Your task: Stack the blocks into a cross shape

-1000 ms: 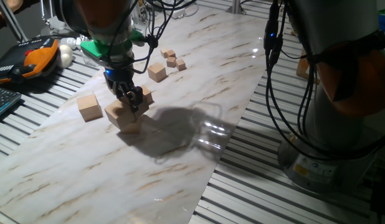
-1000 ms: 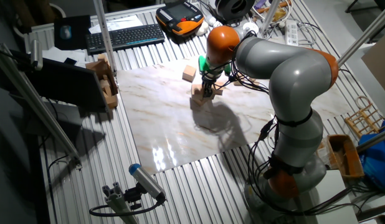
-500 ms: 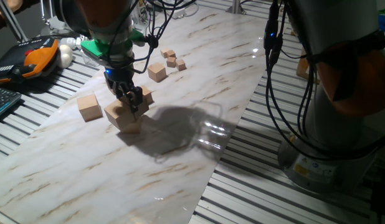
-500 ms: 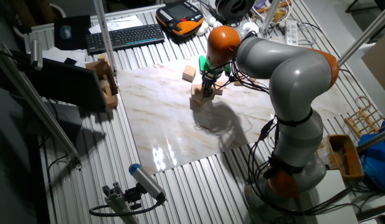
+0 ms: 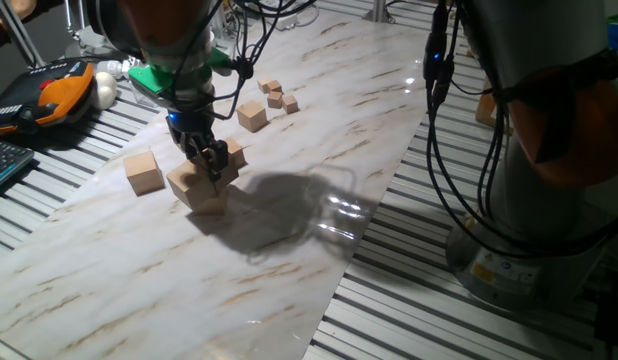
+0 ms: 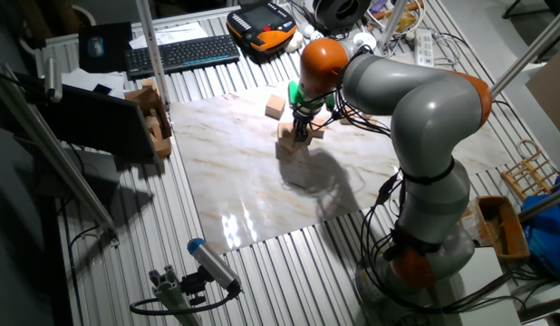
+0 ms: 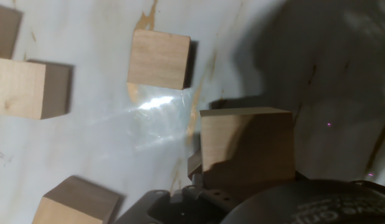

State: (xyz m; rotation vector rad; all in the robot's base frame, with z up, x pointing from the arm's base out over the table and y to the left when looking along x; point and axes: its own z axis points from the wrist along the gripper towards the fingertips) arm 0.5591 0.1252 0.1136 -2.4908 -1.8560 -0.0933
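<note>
Four blocks can be counted in one fixed view: a lone block (image 5: 142,171) to the left, a middle block (image 5: 197,188) under the gripper (image 5: 211,166), another block beneath it, and a rear block (image 5: 235,154) partly hidden behind the fingers. Farther back lie one medium cube (image 5: 252,117) and three tiny cubes (image 5: 277,96). The gripper points down onto the middle block, which fills the near field of the hand view (image 7: 245,146), and the fingers clamp it.

Light tan blocks (image 5: 196,187) on a white, tan-veined marble table (image 5: 289,150).
</note>
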